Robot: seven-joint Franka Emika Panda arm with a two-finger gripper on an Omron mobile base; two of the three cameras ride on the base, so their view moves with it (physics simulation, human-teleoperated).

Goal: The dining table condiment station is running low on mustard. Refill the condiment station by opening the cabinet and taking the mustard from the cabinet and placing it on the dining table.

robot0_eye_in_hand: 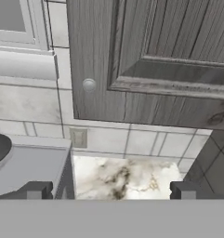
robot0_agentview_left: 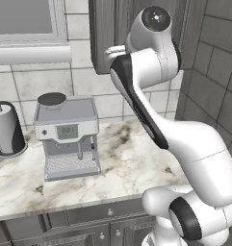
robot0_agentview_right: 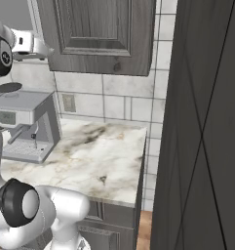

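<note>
Hanging shut on the tiled wall, the dark grey cabinet (robot0_eye_in_hand: 146,60) shows a small round knob (robot0_eye_in_hand: 89,85) at its door's lower corner. Just before it, the gripper (robot0_eye_in_hand: 108,189) hovers with fingers spread, grasping nothing. Below lies a marbled counter (robot0_agentview_left: 132,163) bearing a grey coffee machine (robot0_agentview_left: 68,137) and a paper towel roll (robot0_agentview_left: 6,129).

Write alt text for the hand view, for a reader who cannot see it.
A closed dark grey cabinet door with a small round knob near its lower left corner hangs ahead of the open tool. Below it are a tiled wall, an outlet, a marbled counter and the top of a grey coffee machine at left.
</note>
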